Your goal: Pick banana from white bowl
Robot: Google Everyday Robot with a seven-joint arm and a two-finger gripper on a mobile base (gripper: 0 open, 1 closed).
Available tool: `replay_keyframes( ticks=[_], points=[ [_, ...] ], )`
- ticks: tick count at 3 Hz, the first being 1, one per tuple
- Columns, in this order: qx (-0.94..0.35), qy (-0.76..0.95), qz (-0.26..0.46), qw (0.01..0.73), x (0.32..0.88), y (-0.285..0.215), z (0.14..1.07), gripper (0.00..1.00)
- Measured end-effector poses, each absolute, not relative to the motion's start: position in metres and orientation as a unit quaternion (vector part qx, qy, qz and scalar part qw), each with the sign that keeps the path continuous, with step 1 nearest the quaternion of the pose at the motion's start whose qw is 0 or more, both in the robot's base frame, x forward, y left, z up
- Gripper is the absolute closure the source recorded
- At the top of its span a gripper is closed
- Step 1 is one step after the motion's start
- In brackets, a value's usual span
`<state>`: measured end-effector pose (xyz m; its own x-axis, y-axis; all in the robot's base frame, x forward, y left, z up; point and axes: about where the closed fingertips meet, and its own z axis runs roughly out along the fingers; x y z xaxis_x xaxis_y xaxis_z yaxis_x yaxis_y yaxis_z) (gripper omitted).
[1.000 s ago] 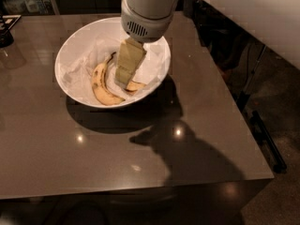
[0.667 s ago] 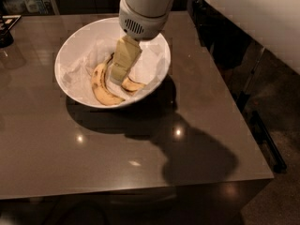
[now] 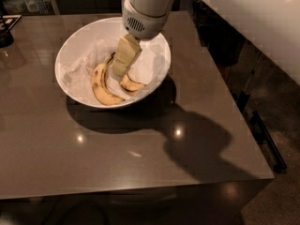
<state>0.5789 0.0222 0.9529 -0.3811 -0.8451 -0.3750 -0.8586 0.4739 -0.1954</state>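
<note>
The surface [image 3: 140,144] is smooth and glossy, a dark grey-brown top that mirrors the ceiling lights as bright spots. The white bowl [image 3: 161,67] has a glazed, shiny look, and the paper [image 3: 79,71] lining it is crumpled and matt. The hand [image 3: 118,71], lowered inside the bowl, looks like matt beige plastic, under an arm housing [image 3: 140,3] of smooth pale plastic with a slotted grille. The banana [image 3: 131,85] has dull yellow skin, browned in places.

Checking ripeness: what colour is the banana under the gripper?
Yellow, browning banana, camera view; gripper above it in bowl.
</note>
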Motion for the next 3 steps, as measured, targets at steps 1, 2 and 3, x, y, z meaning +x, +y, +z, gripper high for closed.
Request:
replay_keyframes(
  ticks=[1,2,3],
  points=[
    [-0.500,0.842,0.026,0.201,0.587,0.017,0.943,0.11],
    [-0.487,0.853,0.030,0.186,0.595,0.010,0.933,0.16],
    [-0.477,0.861,0.035,0.173,0.602,0.007,0.923,0.23]
  ],
)
